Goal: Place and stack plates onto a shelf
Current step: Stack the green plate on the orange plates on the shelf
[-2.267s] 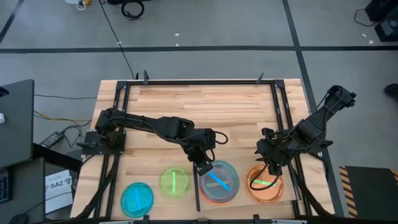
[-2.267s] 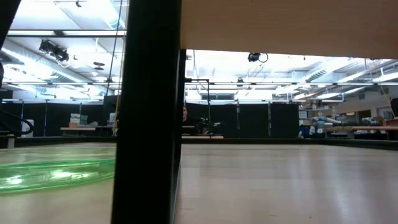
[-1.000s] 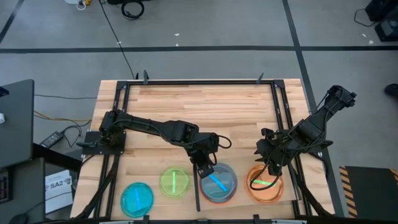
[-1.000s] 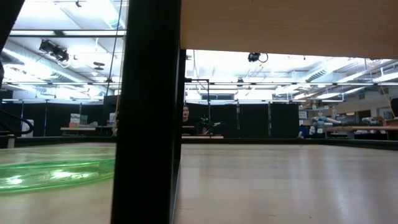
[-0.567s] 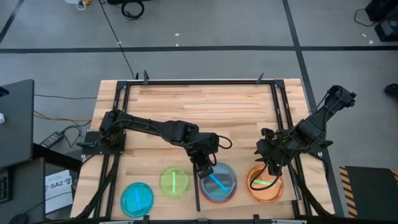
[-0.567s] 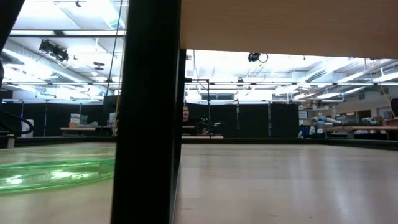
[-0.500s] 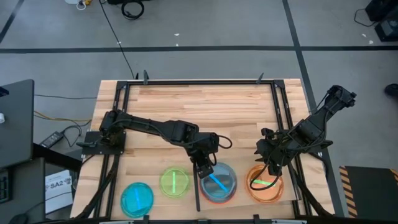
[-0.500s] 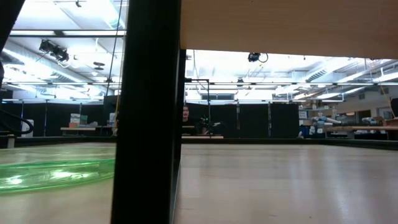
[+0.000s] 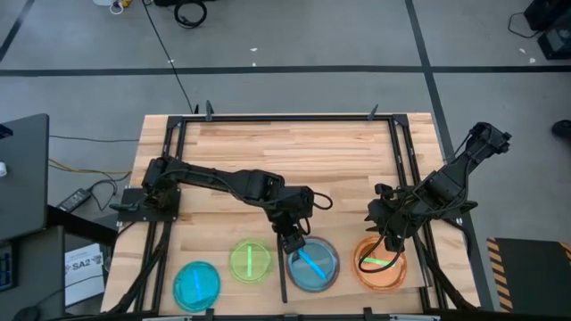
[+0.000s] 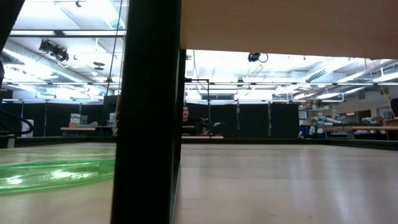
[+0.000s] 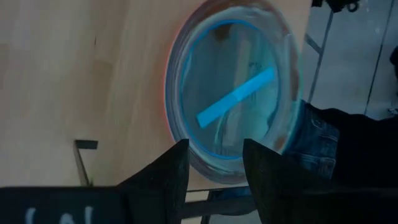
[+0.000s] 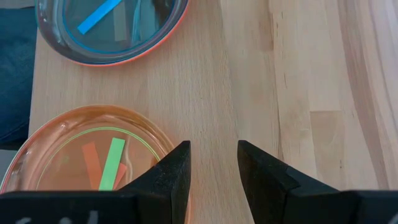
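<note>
Left wrist view showed the left gripper (image 11: 214, 158) with its jaws apart and empty, hanging just over the rim of a stack of plates (image 11: 233, 93) topped by a blue one, with an orange-pink rim showing beneath it. From above, that gripper (image 9: 293, 241) sat at the far edge of this stack (image 9: 312, 264), which lay on the shelf (image 9: 343, 223) near the front of the counter (image 9: 294, 147). The right gripper (image 12: 211, 165), jaws also apart and holding nothing, hovered at the edge of an orange stack (image 12: 87, 152) with a green plate inside; how many plates it held was hard to tell. Left of the shelf's black strip (image 9: 283, 290), a green plate (image 9: 251, 261) and a blue plate (image 9: 196, 284) lay singly on the counter.
</note>
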